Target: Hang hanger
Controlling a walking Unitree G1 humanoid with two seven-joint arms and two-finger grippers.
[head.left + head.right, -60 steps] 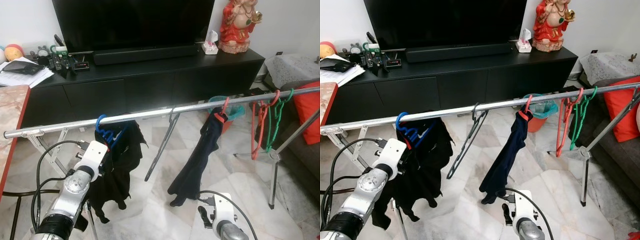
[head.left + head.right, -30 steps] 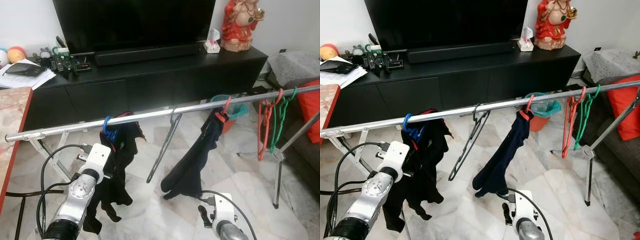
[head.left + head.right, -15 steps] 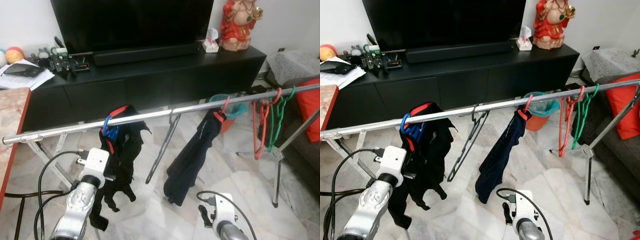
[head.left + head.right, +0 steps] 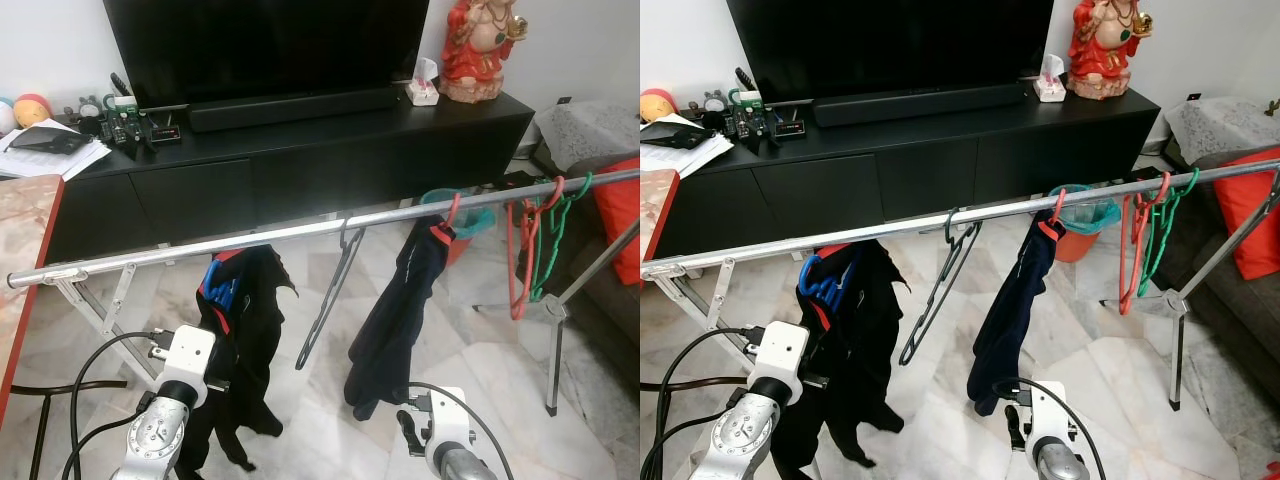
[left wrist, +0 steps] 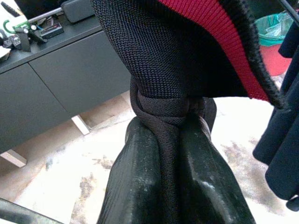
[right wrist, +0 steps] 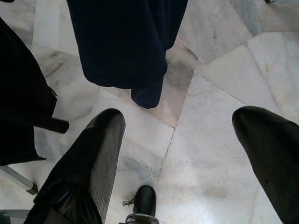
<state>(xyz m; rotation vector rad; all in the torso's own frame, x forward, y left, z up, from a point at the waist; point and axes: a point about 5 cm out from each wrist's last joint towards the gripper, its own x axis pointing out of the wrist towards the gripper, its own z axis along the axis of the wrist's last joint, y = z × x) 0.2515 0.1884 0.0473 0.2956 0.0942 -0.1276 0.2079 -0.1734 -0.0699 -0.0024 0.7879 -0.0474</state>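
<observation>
- Left gripper [image 5: 170,140] is clamped tight on the black garment [image 4: 243,330], down below the rail [image 4: 200,247].
- That garment's on a blue hanger [image 4: 822,285], and the hook looks to be just under the rail, not on it.
- Small white logo on the garment, too tiny to read.
- Navy garment [image 4: 400,310] hangs mid-rail from a red hanger [image 4: 447,222].
- Right gripper [image 6: 180,140] is low over the floor [image 6: 219,93], fingers spread wide, holding nothing.

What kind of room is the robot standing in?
Most likely a home living room: a big television sits on a long black cabinet, a sofa with a red cushion stands beside it, and clothes hang on a metal drying rail.
</observation>
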